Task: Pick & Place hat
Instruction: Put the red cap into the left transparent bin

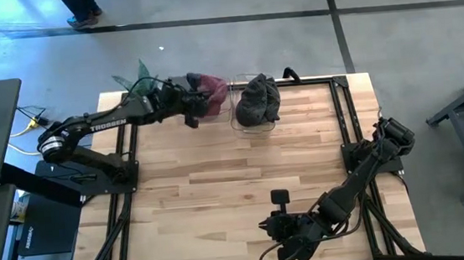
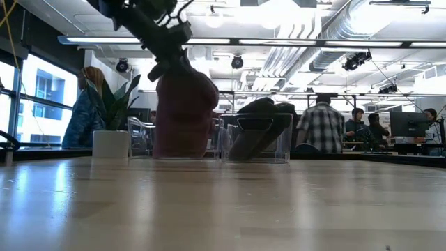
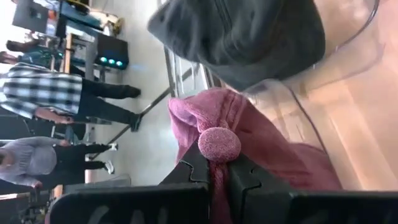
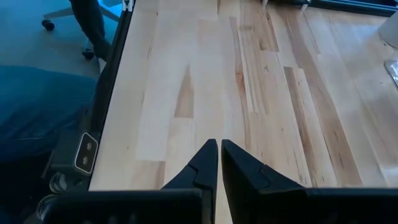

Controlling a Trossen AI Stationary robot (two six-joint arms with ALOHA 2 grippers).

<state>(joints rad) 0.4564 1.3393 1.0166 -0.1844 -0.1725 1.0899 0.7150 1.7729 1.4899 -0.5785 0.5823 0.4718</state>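
Left gripper [image 3: 217, 177] pinches the maroon knitted hat [image 1: 210, 91] at the frame's upper centre.

Right beside it, a clear plastic bin [image 1: 255, 121] holds a dark grey hat [image 1: 258, 101]; a potted green plant [image 2: 111, 118] stands left. Right gripper [image 4: 219, 163], pressed together, idles lower right over the wooden table [image 1: 220, 190].

The broad wooden middle of the table [image 1: 220, 181] lies bare, giving open passage between the two arms. Along the far edge, a clear bin [image 1: 256, 115] holding a dark hat [image 1: 258, 99] stands just beside the maroon hat [image 1: 210, 90] hanging from the left pincer [image 1: 190, 110], with a potted plant [image 2: 111, 129] near them. The right pincer [image 1: 282, 197] hovers still by the near edge.
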